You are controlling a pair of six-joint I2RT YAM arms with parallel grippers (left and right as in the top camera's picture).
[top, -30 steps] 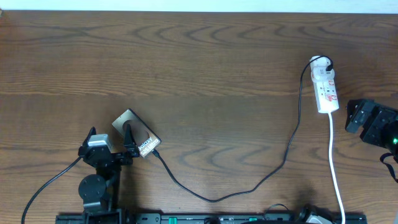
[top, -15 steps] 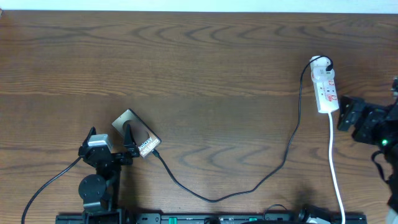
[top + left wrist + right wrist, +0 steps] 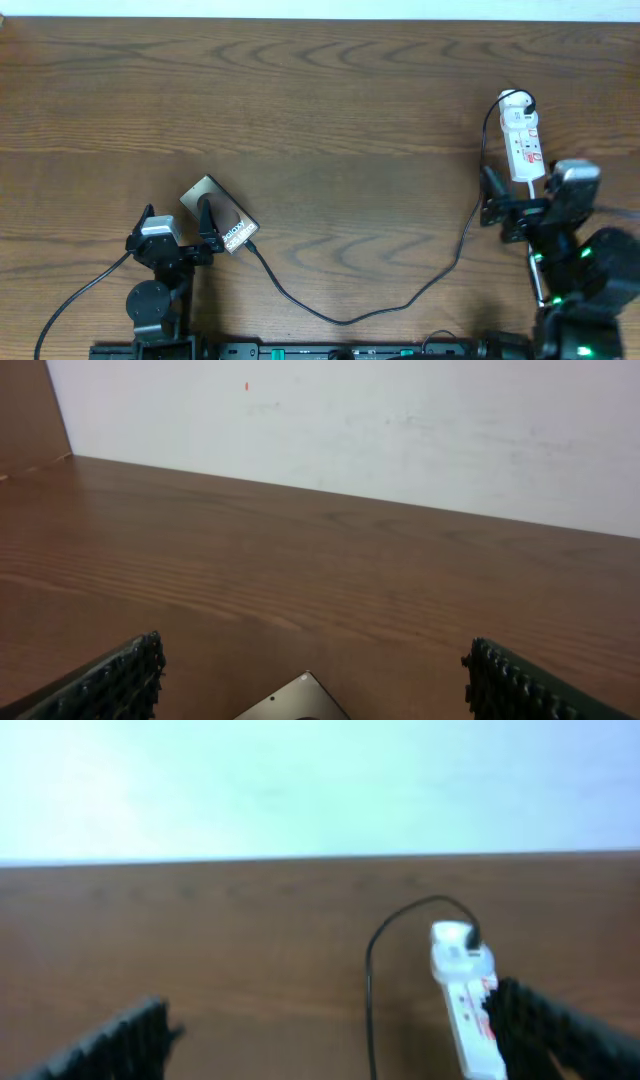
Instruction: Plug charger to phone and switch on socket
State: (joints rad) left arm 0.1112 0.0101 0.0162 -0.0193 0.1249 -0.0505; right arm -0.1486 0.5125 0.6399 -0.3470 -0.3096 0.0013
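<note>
Where charger [image 3: 345, 322] meets it, phone [image 3: 226, 216] shows white lettering.

Both arms are black. The left arm [image 3: 152, 290] has a round base joint, a silver-grey block [image 3: 157, 229] at its wrist and a thin black cable [image 3: 97, 279] running off it. The right arm [image 3: 575, 275] has a similar grey block [image 3: 575, 173] and small green lights [image 3: 586, 252]. The fingers [image 3: 112, 682] are black with ribbed, toothed pads (the right pair shows only as a blur).
</note>
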